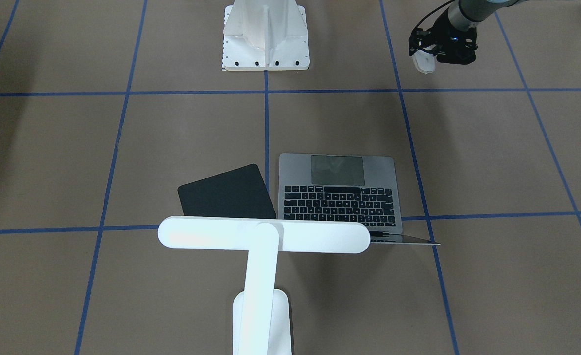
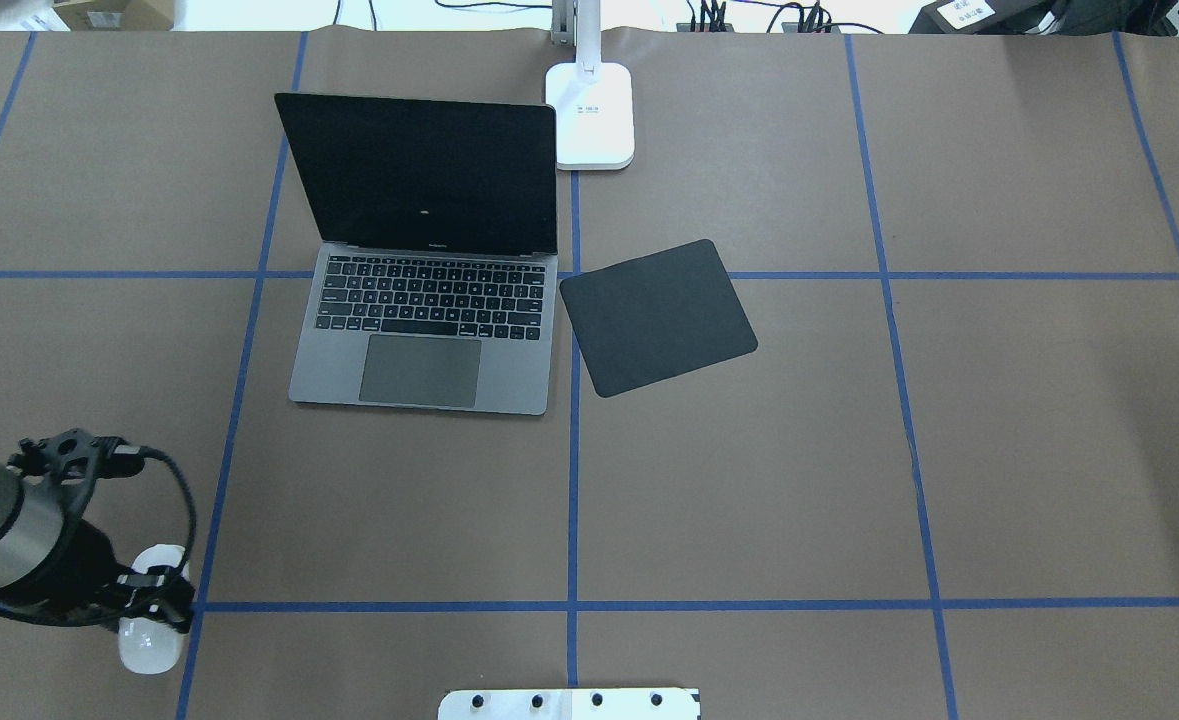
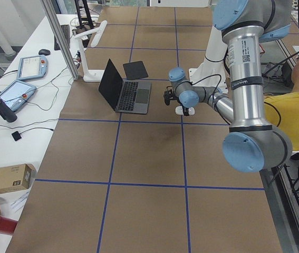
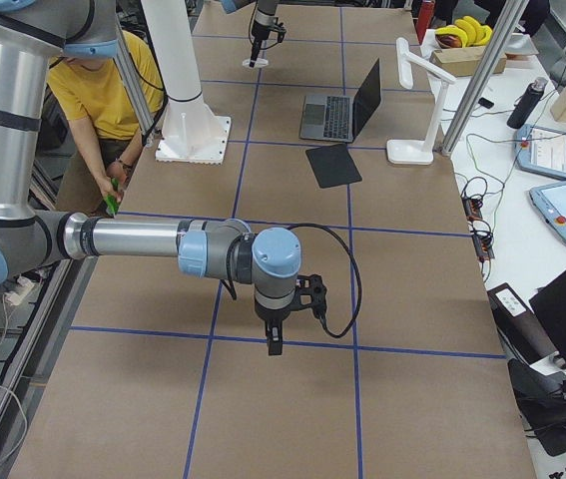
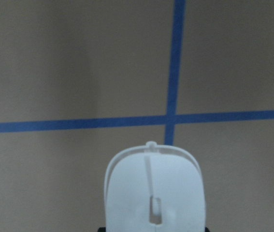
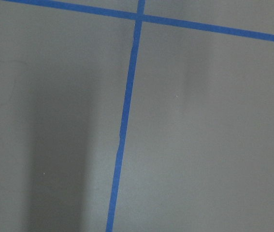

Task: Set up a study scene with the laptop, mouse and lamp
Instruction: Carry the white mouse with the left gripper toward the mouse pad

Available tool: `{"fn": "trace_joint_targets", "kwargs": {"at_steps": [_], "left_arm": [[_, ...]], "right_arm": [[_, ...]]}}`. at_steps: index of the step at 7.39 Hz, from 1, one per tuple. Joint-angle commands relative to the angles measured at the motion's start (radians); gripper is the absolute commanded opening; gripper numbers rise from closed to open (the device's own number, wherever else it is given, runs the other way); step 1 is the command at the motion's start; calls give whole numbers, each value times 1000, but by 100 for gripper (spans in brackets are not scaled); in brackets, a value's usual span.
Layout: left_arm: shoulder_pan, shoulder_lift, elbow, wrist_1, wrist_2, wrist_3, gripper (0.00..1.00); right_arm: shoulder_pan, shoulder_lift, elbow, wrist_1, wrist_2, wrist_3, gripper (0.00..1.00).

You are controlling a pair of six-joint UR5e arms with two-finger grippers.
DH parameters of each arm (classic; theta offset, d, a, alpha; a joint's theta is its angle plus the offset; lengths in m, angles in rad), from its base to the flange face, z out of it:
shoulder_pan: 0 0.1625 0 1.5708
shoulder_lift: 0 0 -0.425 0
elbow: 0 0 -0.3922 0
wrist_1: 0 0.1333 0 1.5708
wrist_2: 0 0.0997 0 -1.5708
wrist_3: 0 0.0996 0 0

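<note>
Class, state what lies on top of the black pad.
Nothing: overhead, the pad is bare. The left gripper holds the mouse elsewhere. From the front, the lamp hides one edge.

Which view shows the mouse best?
Left wrist-mounted: the mouse fills the lower centre, and its centre line is clear. Overhead shows it partly covered by the left end effector. Front-facing shows it small at the frame's upper right. The side views show it tiny at best. Right wrist-mounted shows only the table.
</note>
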Motion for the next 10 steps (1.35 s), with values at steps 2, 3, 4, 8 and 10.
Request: {"fn": "trace_joint_targets", "kwargs": {"at_steps": [2, 3, 4, 8, 10], "left_arm": [[-36, -600, 171, 497, 12, -1, 2], [-42, -688, 250, 500, 22, -1, 2], [-44, -788, 348, 500, 45, -1, 2], [-76, -1145, 944, 268, 46, -17, 2], [-95, -1261, 1220, 88, 46, -43, 2]], "right_arm": [[5, 5, -10, 0, 1, 6, 100], [5, 11, -34, 9, 5, 6, 100], [5, 23, -53, 9, 5, 6, 100], [5, 29, -58, 9, 7, 8, 100], [5, 29, -58, 9, 7, 8, 100]]}}
